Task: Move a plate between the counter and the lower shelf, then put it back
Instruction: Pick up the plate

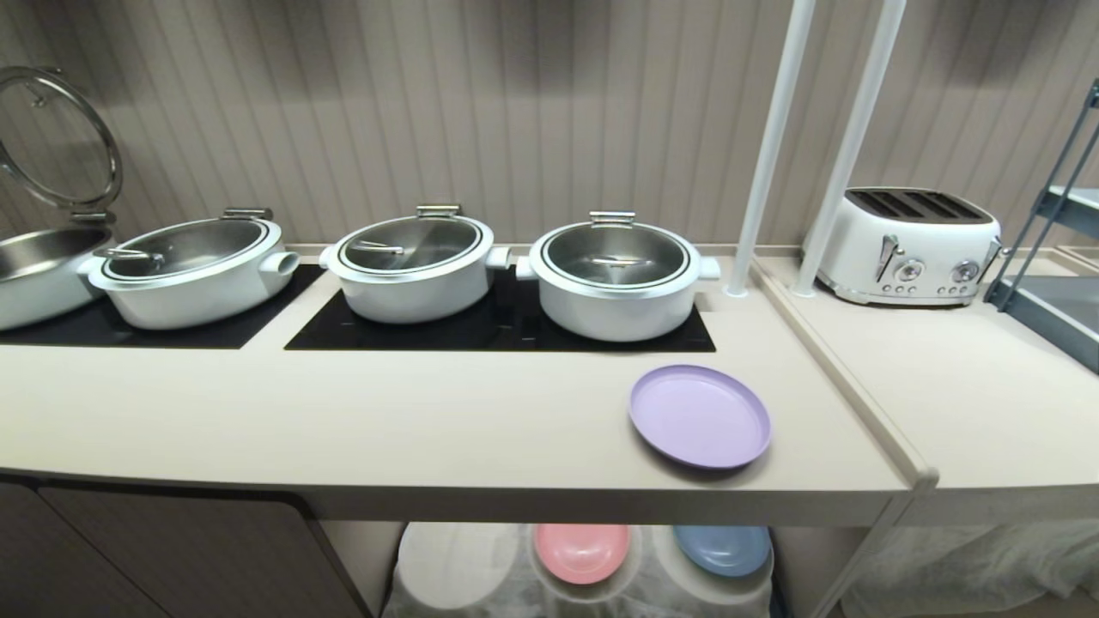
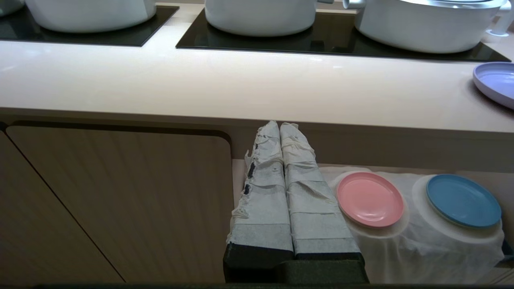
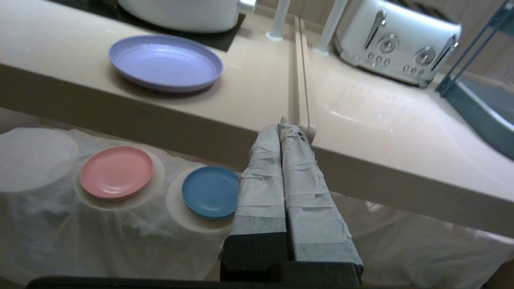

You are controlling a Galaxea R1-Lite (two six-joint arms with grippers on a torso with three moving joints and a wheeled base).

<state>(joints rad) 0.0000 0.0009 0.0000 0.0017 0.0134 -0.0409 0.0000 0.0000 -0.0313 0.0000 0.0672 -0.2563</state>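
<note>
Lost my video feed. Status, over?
Left gripper and right gripper both shut, empty, below the counter edge. Purple plate on counter, untouched. Pink plate and blue plate occupy lower shelf.

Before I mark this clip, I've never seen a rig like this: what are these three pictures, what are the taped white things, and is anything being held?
This is a two-armed robot on wheels. The wide picture comes from a camera on its head, looking down at the counter; neither arm shows there. The other two come from cameras on its wrists.

The taped white things are the left gripper and the right gripper, each seen from behind. Both have their jaws pressed together and hold nothing; they hang in front of the counter edge.

On the counter sit white pots on black hob panels, and the lilac plate near the front. A toaster stands on the adjoining surface. Below, the lower shelf, draped in white cloth, holds a pink plate and a blue plate, with one mound bare.
</note>
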